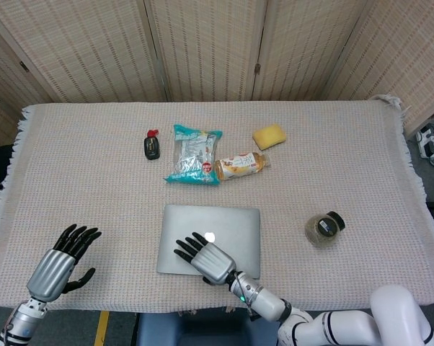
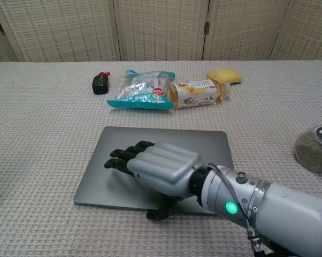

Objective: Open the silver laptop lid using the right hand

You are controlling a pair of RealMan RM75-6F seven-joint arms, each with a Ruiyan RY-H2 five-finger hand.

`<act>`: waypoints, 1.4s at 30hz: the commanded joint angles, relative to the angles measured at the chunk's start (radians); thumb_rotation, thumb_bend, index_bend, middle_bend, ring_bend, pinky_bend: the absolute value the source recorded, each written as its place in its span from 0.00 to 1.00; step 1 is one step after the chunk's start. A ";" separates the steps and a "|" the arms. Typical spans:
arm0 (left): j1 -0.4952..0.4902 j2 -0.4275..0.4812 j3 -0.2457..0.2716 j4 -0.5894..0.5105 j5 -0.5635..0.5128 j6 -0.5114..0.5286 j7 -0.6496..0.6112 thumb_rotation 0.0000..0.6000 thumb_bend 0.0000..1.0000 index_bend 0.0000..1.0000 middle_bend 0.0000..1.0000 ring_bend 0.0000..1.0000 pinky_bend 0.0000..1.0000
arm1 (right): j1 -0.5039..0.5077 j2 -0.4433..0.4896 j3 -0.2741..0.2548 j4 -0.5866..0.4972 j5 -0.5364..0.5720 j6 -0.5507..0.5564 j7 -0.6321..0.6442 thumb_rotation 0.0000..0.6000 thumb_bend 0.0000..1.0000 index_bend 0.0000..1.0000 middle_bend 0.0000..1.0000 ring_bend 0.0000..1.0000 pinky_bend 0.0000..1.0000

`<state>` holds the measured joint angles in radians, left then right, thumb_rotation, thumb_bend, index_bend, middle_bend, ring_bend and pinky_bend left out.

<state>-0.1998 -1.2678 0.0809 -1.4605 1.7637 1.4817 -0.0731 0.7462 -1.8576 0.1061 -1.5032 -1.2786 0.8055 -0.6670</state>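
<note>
Staged lab tabletop: woven cloth (image 1: pixel 94 180), folding screens (image 1: pixel 202 43) behind (cables (image 1: pixel 430 144) at side).

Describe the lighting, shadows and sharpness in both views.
Head view: even, soft overhead light, with all things sharp and only faint shadows; the laptop lid shows a small bright glint beside the right hand. Chest view: the right hand is close and large, casting a soft shadow on the lid, and a green light glows on its wrist; the far bottle stays sharp.
</note>
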 commanded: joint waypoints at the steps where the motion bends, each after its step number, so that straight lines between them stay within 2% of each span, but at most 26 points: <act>1: 0.000 -0.002 0.001 0.005 -0.001 0.001 -0.004 1.00 0.41 0.13 0.15 0.10 0.00 | 0.007 -0.006 -0.002 0.008 0.009 0.006 -0.007 1.00 0.29 0.00 0.00 0.00 0.00; 12: 0.000 -0.010 0.002 0.028 -0.007 0.004 -0.024 1.00 0.41 0.13 0.15 0.10 0.00 | 0.032 -0.021 -0.002 0.019 0.041 0.031 -0.030 1.00 0.29 0.00 0.00 0.00 0.00; 20: -0.004 -0.022 0.007 0.050 -0.007 -0.001 -0.038 1.00 0.41 0.13 0.15 0.10 0.00 | 0.047 -0.032 -0.007 0.028 0.054 0.050 -0.053 1.00 0.49 0.00 0.00 0.00 0.00; 24: -0.007 -0.032 0.012 0.066 0.005 0.002 -0.047 1.00 0.41 0.14 0.15 0.10 0.00 | 0.053 -0.033 -0.008 0.024 0.061 0.066 -0.077 1.00 0.51 0.00 0.00 0.00 0.00; 35: -0.039 -0.076 0.054 0.108 0.086 -0.013 -0.074 1.00 0.41 0.17 0.17 0.13 0.00 | 0.071 -0.039 0.006 0.006 0.119 0.112 -0.177 1.00 0.52 0.00 0.00 0.00 0.00; 42: -0.090 -0.111 0.098 0.128 0.139 -0.092 -0.087 1.00 0.41 0.18 0.17 0.14 0.00 | 0.085 -0.043 0.013 -0.008 0.148 0.147 -0.247 1.00 0.58 0.00 0.00 0.00 0.00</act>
<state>-0.2740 -1.3679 0.1676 -1.3374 1.8924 1.4105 -0.1523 0.8278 -1.8997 0.1174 -1.5080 -1.1364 0.9466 -0.9064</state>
